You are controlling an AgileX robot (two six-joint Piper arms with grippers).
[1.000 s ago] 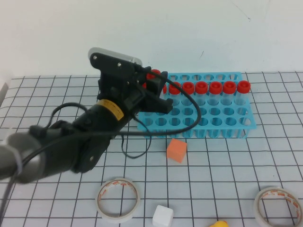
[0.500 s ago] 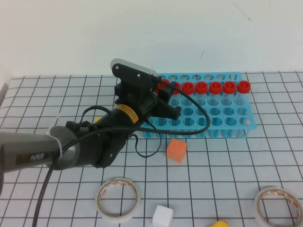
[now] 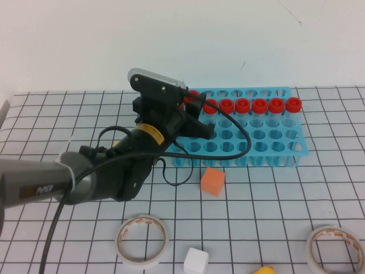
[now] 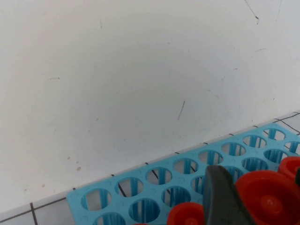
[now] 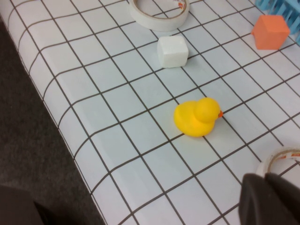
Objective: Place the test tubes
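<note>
A blue test-tube rack [image 3: 268,149] stands at the back of the gridded table, with a row of red-capped tubes [image 3: 260,106] upright in it. My left gripper [image 3: 194,117] hovers over the rack's left end, shut on a red-capped test tube [image 3: 190,95]. In the left wrist view the held tube's red cap [image 4: 269,199] sits against a dark finger [image 4: 220,197], above empty rack holes [image 4: 187,166]. My right gripper [image 5: 265,180] is out of the high view. It hangs low over the table's near right part, shut and holding nothing.
An orange cube [image 3: 212,181] lies just in front of the rack. Near the front edge are a tape roll [image 3: 142,240], a white cube [image 3: 195,261], a yellow duck [image 5: 197,117] and a second tape roll [image 3: 335,246], which lies beside the right gripper.
The left arm carried the tube slightly rightwards and lower over the rack's left end, then eased slightly back left. The right gripper stayed put.
</note>
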